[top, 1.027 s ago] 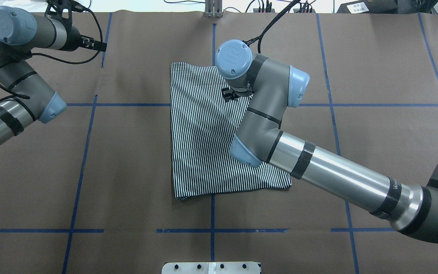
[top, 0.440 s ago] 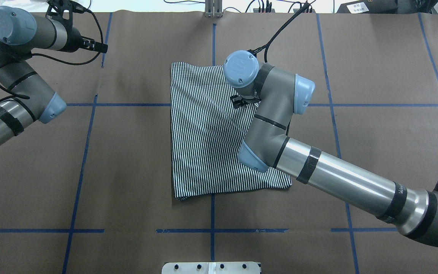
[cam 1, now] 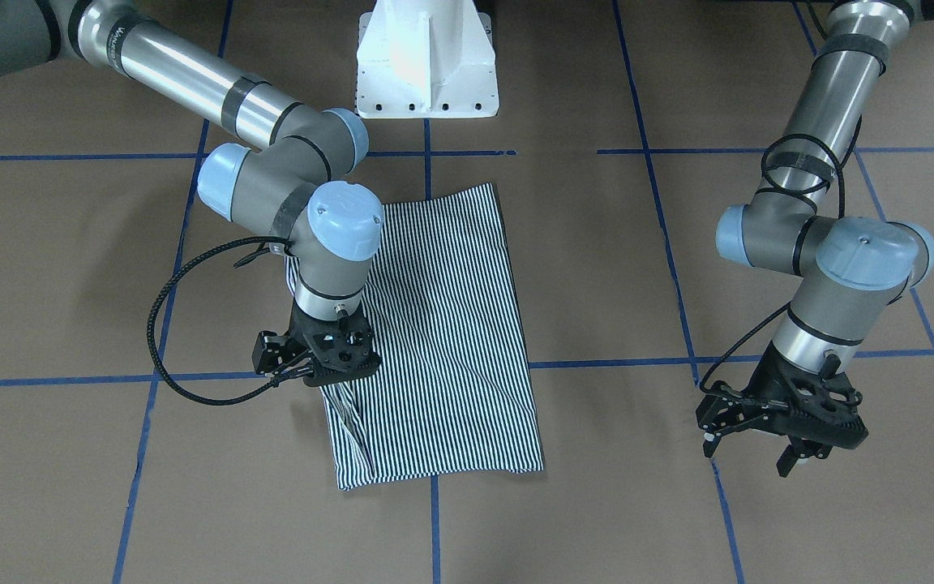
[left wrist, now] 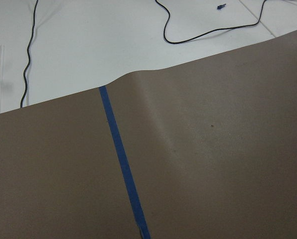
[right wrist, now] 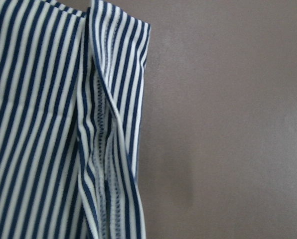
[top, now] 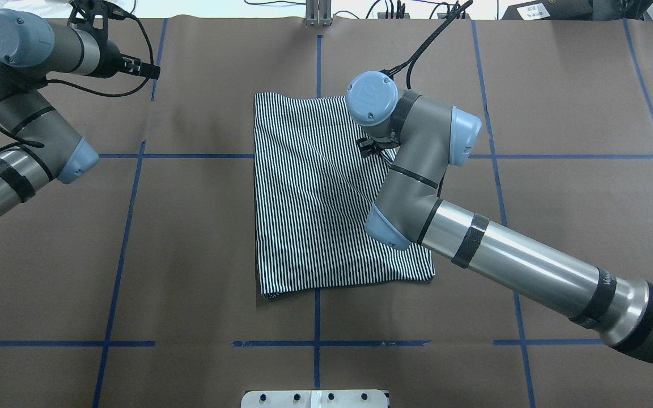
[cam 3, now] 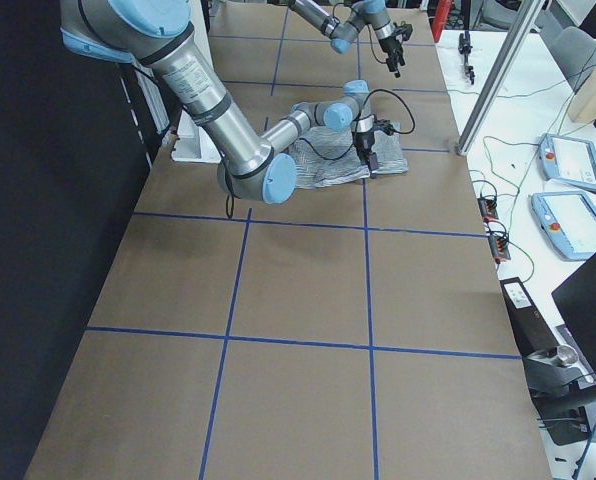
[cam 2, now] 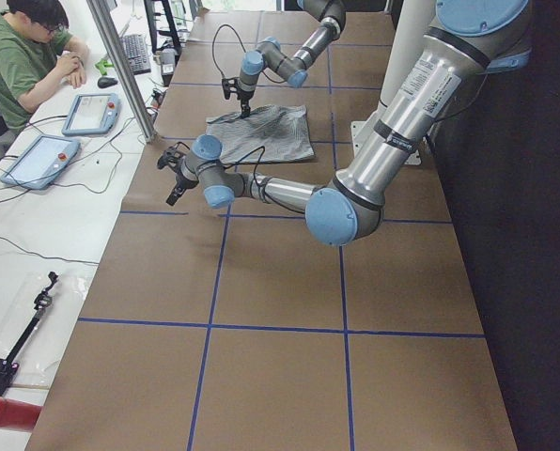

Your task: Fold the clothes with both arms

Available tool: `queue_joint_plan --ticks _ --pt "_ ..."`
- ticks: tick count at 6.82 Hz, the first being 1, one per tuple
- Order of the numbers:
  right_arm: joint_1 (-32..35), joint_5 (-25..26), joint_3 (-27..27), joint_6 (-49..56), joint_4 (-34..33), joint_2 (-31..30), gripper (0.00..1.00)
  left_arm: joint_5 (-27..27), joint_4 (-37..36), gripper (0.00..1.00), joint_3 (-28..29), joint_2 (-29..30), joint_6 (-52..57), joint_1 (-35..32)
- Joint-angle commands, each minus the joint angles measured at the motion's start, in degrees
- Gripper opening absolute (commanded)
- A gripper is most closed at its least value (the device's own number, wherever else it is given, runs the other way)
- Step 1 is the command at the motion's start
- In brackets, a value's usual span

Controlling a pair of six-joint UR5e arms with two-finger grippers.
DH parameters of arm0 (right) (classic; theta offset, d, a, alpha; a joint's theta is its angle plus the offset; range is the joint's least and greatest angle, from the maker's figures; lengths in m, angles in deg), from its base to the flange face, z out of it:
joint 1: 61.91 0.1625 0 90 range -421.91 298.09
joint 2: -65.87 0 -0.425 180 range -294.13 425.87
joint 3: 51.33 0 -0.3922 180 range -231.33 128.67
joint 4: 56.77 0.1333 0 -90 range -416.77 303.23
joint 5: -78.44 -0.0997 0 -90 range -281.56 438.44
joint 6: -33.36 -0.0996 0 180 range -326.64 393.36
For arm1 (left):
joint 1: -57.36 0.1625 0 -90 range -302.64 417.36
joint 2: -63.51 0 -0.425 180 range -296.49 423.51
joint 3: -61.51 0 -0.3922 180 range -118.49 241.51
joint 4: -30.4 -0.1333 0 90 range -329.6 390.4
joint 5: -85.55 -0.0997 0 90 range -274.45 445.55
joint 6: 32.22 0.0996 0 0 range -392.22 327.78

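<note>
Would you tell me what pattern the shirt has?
Shirt: thin navy-and-white stripes, clearest in the right wrist view.

**Brown-papered bench, one striped shirt on it**

You're looking at a bench [top: 190, 238] covered in brown paper, with blue tape lines [top: 316, 323] marking it into a grid. The striped polo shirt [top: 309, 198] lies on the paper, folded into a rough rectangle. Its long edge is directly under the right end effector [cam 1: 317, 365], and there a hem is turned up into a narrow ridge that shows its stitching. The rest of the shirt spreads flat toward the left end effector [cam 1: 767, 442] but ends well apart from it. Below that left one you have paper and a tape line. The white base [cam 1: 426, 57] stands on the bench beyond both end effectors, on the robot's side.
</note>
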Motion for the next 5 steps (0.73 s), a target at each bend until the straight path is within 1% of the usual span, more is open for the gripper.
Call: queue_joint_plan --ticks 1,3,5 --pt "2.1 0.0 0.0 3.5 0.2 -2.1 1.00 0.0 0.0 1.00 0.0 0.0 0.0 0.0" --pt "5.2 0.0 0.0 7.8 0.4 -4.8 1.00 -0.1 0.1 1.00 0.0 0.0 0.0 0.0" --pt "7.1 -0.7 -0.6 9.8 1.0 -4.9 1.00 0.0 0.2 1.00 -0.1 -0.3 0.0 0.1"
